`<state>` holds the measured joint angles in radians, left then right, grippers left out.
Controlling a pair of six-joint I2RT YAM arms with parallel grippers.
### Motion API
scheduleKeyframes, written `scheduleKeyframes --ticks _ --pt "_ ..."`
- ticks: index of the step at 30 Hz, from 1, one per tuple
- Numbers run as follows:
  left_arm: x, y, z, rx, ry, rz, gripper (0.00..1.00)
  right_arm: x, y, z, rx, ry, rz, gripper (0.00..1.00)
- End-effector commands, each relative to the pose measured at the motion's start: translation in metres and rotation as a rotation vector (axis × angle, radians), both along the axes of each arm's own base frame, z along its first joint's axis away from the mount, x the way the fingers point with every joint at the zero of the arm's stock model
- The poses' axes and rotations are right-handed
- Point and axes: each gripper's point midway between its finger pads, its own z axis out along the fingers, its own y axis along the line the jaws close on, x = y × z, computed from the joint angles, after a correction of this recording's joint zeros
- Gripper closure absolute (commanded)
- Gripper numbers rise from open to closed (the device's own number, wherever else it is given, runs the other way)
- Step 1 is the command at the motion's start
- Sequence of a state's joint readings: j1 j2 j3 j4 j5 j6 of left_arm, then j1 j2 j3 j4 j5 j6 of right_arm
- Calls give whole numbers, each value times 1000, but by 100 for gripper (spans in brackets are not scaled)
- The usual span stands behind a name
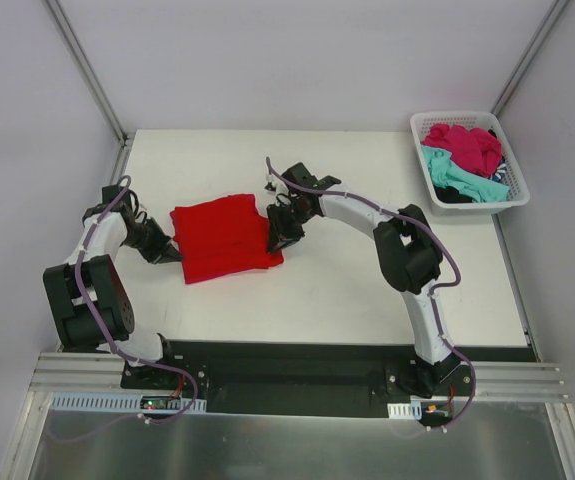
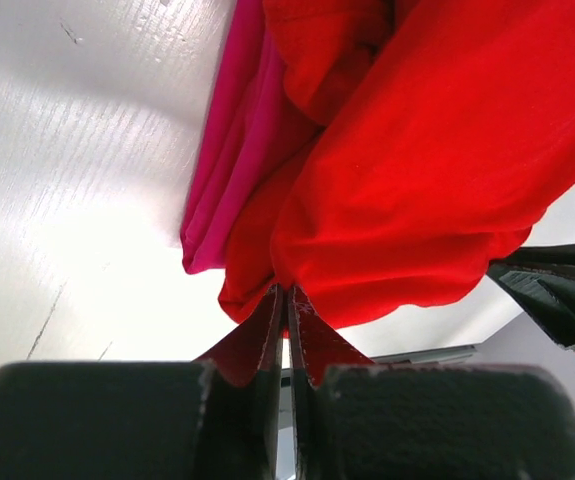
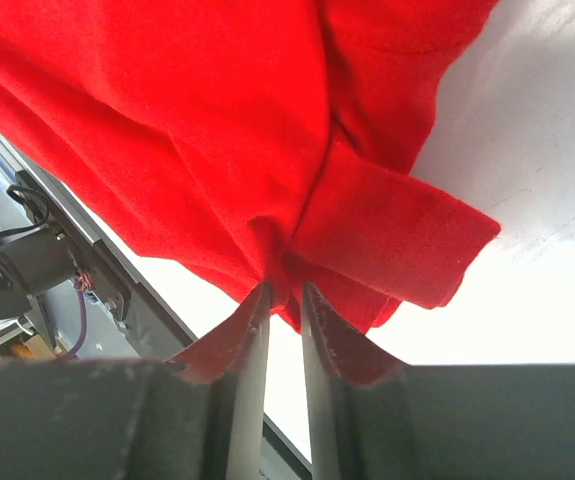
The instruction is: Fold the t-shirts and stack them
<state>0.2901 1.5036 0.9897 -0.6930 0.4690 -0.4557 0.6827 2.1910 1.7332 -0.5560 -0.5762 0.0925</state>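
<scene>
Red t-shirt [image 1: 225, 238] looks folded, edges pinched by left gripper [image 1: 170, 252] and right gripper [image 1: 279, 238], jaws clamped on cloth. Pink t-shirt [image 2: 229, 165] underneath. Shirts [image 1: 462, 148] in basket [image 1: 515, 172] beyond right gripper not yet folded.

- Red t-shirt [image 1: 225, 238]: soft, matt cloth of fine weave, creased.
- Magenta-pink t-shirt [image 2: 229, 170]: matt cloth too, lying in soft folds.
- Table [image 1: 367, 290]: white, smooth, with a faint sheen and a few fine scratches.
- Basket [image 1: 455, 117]: white plastic lattice.
- Left gripper [image 2: 287, 300] and right gripper [image 3: 285, 300]: dark, matt, faintly grainy bodies.
- Rails [image 1: 512, 378]: pale metal.
</scene>
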Motion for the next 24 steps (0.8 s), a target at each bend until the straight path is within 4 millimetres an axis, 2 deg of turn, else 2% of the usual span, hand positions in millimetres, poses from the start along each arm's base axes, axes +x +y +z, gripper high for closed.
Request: scheduleKeyframes --ticks 1,4,9,18,24 --pt "-6 -2 3 -12 -8 2 96 -3 -2 32 23 -37 18 74" --pt "-7 -2 9 2 -47 0 85 -7 -1 38 31 -49 28 65" --pt "-10 -4 10 14 -68 -2 76 -11 -1 40 36 -56 25 65" --pt "-16 -11 16 34 -109 -7 74 -19 4 45 45 -66 29 67" --pt "-21 -14 10 36 -112 10 74 -24 9 47 58 -66 28 68"
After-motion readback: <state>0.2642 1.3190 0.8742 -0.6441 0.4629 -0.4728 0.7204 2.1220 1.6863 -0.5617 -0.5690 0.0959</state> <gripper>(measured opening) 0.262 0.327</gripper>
